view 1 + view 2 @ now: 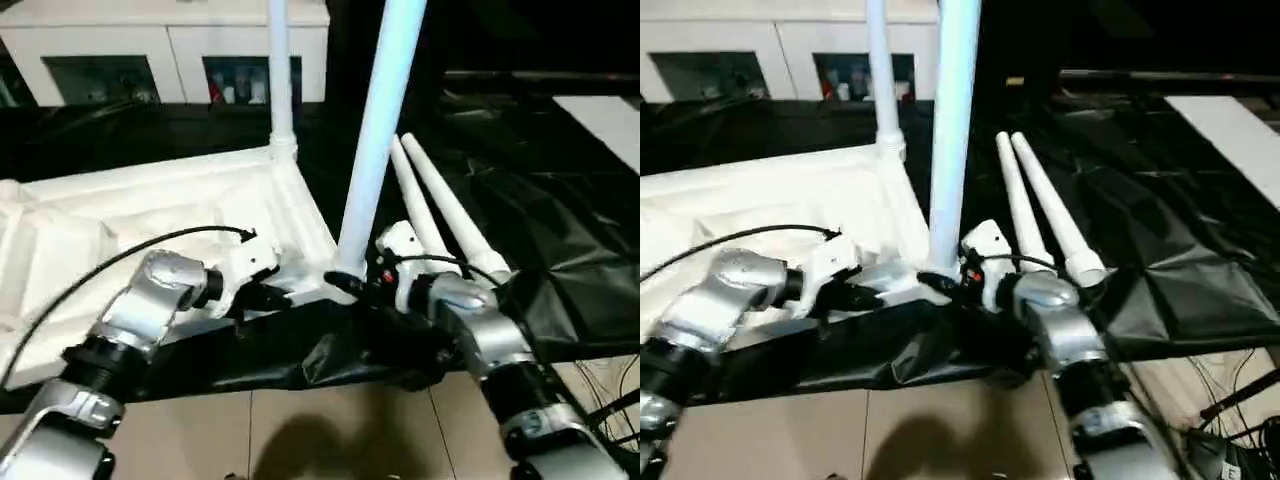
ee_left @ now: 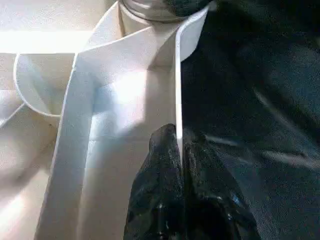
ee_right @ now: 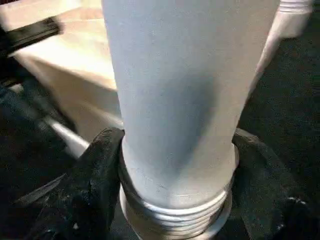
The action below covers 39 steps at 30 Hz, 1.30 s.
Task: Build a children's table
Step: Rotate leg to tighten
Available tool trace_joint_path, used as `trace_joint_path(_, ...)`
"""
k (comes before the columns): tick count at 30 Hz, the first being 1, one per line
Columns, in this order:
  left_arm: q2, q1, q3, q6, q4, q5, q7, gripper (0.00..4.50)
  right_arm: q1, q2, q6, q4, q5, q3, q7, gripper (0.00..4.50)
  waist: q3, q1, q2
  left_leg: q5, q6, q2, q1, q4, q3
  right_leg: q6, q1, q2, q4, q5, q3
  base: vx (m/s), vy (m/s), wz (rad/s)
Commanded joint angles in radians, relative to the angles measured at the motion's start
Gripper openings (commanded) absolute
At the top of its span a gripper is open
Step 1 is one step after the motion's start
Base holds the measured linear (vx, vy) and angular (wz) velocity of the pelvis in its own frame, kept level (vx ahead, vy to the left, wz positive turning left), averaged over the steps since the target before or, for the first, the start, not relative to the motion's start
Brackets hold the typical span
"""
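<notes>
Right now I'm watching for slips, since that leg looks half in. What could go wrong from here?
The upright leg leans, and its threads still show above the socket in the right wrist view, so it could cross-thread or tip. The right gripper holds it only near the base. The left gripper pinches just a thin edge of the tabletop, which might slide on the black sheet.

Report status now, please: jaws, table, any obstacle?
Left gripper shut on tabletop rim. Right gripper shut on upright leg at near corner socket. Two spare legs lie beside.
</notes>
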Motion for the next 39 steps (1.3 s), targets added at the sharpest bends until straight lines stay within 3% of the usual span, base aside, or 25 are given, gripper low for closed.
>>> trace_joint_path(1,-0.056,-0.027,-0.015,0.033,0.019,0.009,0.047,0.0,-0.003,0.032,0.08,0.117,-0.031,-0.022,-0.14,2.72,-0.046,-0.001,0.013,-0.305,-0.002,0.013,0.004,-0.08,-0.001,-0.195,0.045,-0.055,-0.095,-0.345,0.044,0.0,0.0,0.0)
trace_joint_path(3,-0.129,-0.065,-0.005,0.083,0.083,0.028,0.156,0.0,-0.041,0.088,0.094,0.195,-0.035,-0.048,-0.277,2.72,-0.047,-0.002,0.014,-0.31,-0.019,0.009,0.012,-0.079,-0.002,-0.178,0.037,-0.053,-0.102,-0.38,0.044,0.0,0.0,0.0)
trace_joint_path(6,-0.221,-0.113,0.022,0.151,0.152,0.033,0.287,0.0,-0.096,0.151,0.094,0.287,-0.015,-0.097,-0.436,2.72,-0.045,-0.008,0.015,-0.319,-0.023,0.008,0.009,-0.081,-0.002,-0.17,0.033,-0.052,-0.103,-0.389,0.044,0.0,0.0,0.0)
trace_joint_path(7,-0.221,-0.113,0.022,0.151,0.152,0.033,0.287,0.0,-0.096,0.151,0.094,0.287,-0.015,-0.097,-0.436,2.72,-0.045,-0.009,0.014,-0.324,-0.023,0.007,0.009,-0.081,-0.003,-0.168,0.033,-0.051,-0.105,-0.399,0.042,0.0,0.0,0.0)
trace_joint_path(9,-0.298,-0.153,0.037,0.198,0.191,0.035,0.378,0.0,-0.154,0.201,0.086,0.363,0.025,-0.149,-0.556,2.72,-0.045,-0.006,0.01,-0.344,-0.011,0.007,0.013,-0.081,-0.004,-0.154,0.029,-0.052,-0.112,-0.417,0.04,-0.025,0.007,0.01)
trace_joint_path(11,-0.326,-0.169,0.037,0.208,0.2,0.041,0.411,0.0,-0.184,0.219,0.072,0.394,0.034,-0.163,-0.592,2.72,-0.044,-0.008,0.012,-0.363,-0.009,0.006,0.012,-0.083,-0.005,-0.141,0.027,-0.051,-0.116,-0.428,0.036,0.0,0.0,0.0)
trace_joint_path(14,-0.326,-0.174,0.037,0.202,0.204,0.048,0.417,0.0,-0.203,0.226,0.063,0.41,0.036,-0.176,-0.595,2.72,-0.045,-0.006,0.011,-0.36,0.002,0.006,0.003,-0.087,-0.007,-0.127,0.031,-0.052,-0.118,-0.415,0.034,0.0,0.0,0.0)
trace_joint_path(22,-0.288,-0.177,0.034,0.168,0.224,0.064,0.39,0.0,-0.246,0.232,-0.014,0.449,0.028,-0.192,-0.508,2.72,-0.043,-0.008,0.01,-0.372,0.011,0.006,0.001,-0.09,-0.008,-0.128,0.027,-0.055,-0.121,-0.43,0.035,0.0,0.0,0.0)
trace_joint_path(24,-0.273,-0.171,0.026,0.153,0.217,0.064,0.369,0.0,-0.255,0.231,-0.039,0.442,0.047,-0.208,-0.46,3.28,-0.044,-0.01,0.011,-0.366,0.014,0.007,0.0,-0.091,-0.007,-0.133,0.027,-0.055,-0.12,-0.421,0.036,0.0,0.0,0.0)
trace_joint_path(29,-0.234,-0.149,0.017,0.112,0.184,0.057,0.308,0.0,-0.248,0.2,-0.058,0.393,0.04,-0.193,-0.386,3.77,-0.046,-0.01,0.008,-0.325,0.028,0.009,-0.007,-0.092,-0.006,-0.157,0.035,-0.056,-0.114,-0.362,0.038,0.0,0.0,0.0)
trace_joint_path(32,-0.174,-0.111,0.004,0.093,0.117,0.034,0.199,0.0,-0.196,0.135,-0.056,0.278,0.018,-0.138,-0.248,3.96,-0.049,-0.009,0.008,-0.241,0.055,0.013,-0.013,-0.088,0.001,-0.192,0.039,-0.055,-0.104,-0.252,0.041,0.0,0.0,0.0)
trace_joint_path(33,-0.174,-0.111,0.004,0.093,0.117,0.034,0.199,0.0,-0.196,0.135,-0.056,0.278,0.018,-0.138,-0.248,3.96,-0.052,-0.007,0.009,-0.228,0.058,0.014,-0.011,-0.087,0.001,-0.198,0.04,-0.055,-0.101,-0.235,0.04,0.051,-0.023,0.04)
trace_joint_path(35,-0.128,-0.079,-0.006,0.059,0.07,0.01,0.104,0.0,-0.146,0.073,-0.029,0.185,0.0,-0.086,-0.127,4.26,-0.057,-0.003,0.008,-0.165,0.071,0.014,-0.01,-0.08,0.005,-0.221,0.044,-0.053,-0.093,-0.148,0.041,0.067,-0.024,0.06)
trace_joint_path(37,-0.095,-0.058,-0.014,0.023,0.038,-0.005,0.038,0.0,-0.11,0.021,-0.023,0.125,-0.016,-0.043,-0.043,4.26,-0.066,0.001,0.012,-0.023,0.112,0.012,-0.02,-0.069,0.003,-0.259,0.053,-0.047,-0.065,0.077,0.038,0.066,-0.005,0.0)
trace_joint_path(39,-0.06,-0.039,-0.021,0.02,0.006,-0.023,-0.023,0.0,-0.081,-0.027,-0.025,0.076,-0.018,-0.013,0.026,4.26,-0.072,0.005,0.011,0.049,0.148,0.007,-0.019,-0.056,0.007,-0.29,0.054,-0.042,-0.049,0.234,0.039,0.059,0.011,0.0)
